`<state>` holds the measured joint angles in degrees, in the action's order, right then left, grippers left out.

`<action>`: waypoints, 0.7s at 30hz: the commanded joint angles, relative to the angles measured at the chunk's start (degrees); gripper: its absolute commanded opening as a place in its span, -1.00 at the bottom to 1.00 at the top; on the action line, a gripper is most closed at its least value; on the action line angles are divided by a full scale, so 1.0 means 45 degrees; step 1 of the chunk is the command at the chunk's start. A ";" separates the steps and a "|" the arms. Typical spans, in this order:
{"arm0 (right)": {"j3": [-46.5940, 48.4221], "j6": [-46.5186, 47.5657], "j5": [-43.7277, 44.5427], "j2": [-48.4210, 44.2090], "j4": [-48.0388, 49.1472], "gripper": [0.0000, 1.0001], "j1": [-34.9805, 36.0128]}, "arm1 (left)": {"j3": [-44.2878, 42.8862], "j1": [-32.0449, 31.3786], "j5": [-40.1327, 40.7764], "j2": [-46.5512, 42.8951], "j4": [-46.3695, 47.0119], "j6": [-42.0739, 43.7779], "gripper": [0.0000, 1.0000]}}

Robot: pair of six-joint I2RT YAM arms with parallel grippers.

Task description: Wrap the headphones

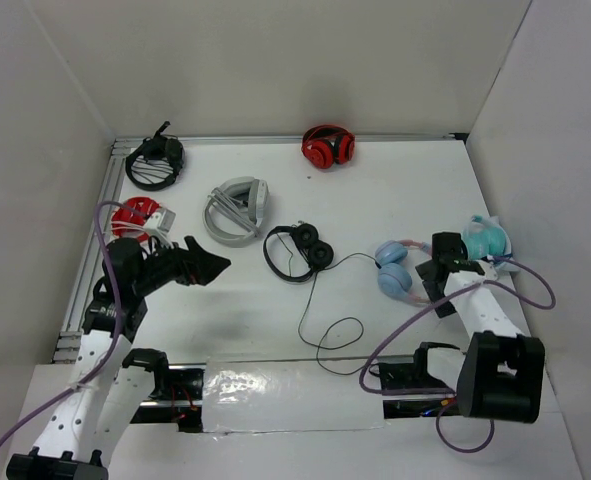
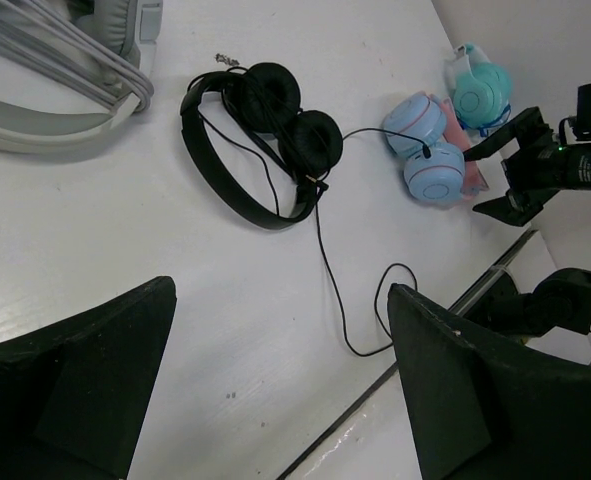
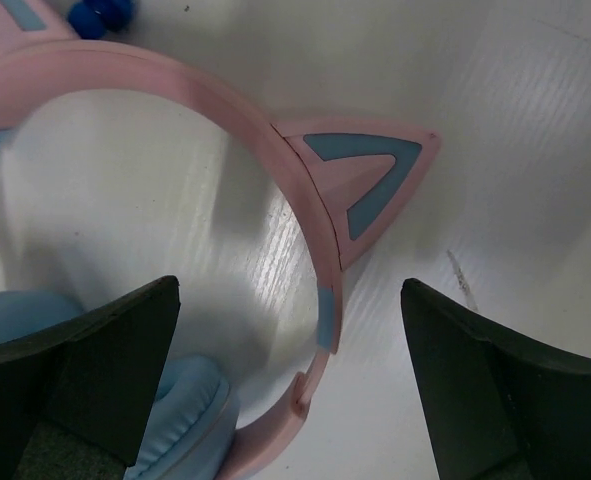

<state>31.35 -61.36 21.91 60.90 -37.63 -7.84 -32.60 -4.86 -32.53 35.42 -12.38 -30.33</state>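
The cat-eared headphones with light blue round ear cups and a thin pink headband [image 1: 395, 268] lie at the right side of the white bench [image 1: 395, 200], with the right jaws spread wide astride the headband (gripping nothing) and the left jaws wide, empty, well apart.

Light-blue headphones [image 1: 393, 268] with pink cat-ear headband lie flat, dark cable sprawled loose
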 commanded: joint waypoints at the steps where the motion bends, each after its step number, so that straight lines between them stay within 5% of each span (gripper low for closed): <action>1: 0.0064 -0.0192 -0.0141 0.1014 0.1231 0.91 -0.0095 | -0.0373 0.0026 0.0099 -0.0408 0.0018 -0.0038 0.99; 3: -0.0014 0.0002 -0.0337 0.1347 0.1817 0.79 -0.0095 | -0.0373 0.0026 0.0179 -0.0585 -0.0041 -0.0097 0.99; 7: -0.0170 0.0881 -0.0960 0.1778 0.2774 -0.04 -0.0094 | -0.0061 0.0026 -0.0016 -0.1267 0.0115 -0.0116 0.99; 9: -0.0190 0.1600 -0.1099 0.1526 0.3261 -0.28 -0.0095 | 0.0056 0.0026 -0.0269 -0.1464 0.0270 -0.0155 0.99; 12: -0.0035 0.2344 -0.1119 0.0922 0.3440 -1.00 -0.0095 | 0.0154 0.0026 -0.0874 -0.1660 0.0524 0.0040 0.99; 21: 0.1371 0.5972 -0.1079 -0.1381 0.4024 -1.00 0.1661 | -0.0469 0.0007 -0.3548 -0.0258 0.1130 0.0547 0.98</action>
<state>32.45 -42.13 17.85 59.57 -26.50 -3.44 -32.49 -4.86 -41.30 31.51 -10.63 -29.76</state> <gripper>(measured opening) 0.207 0.993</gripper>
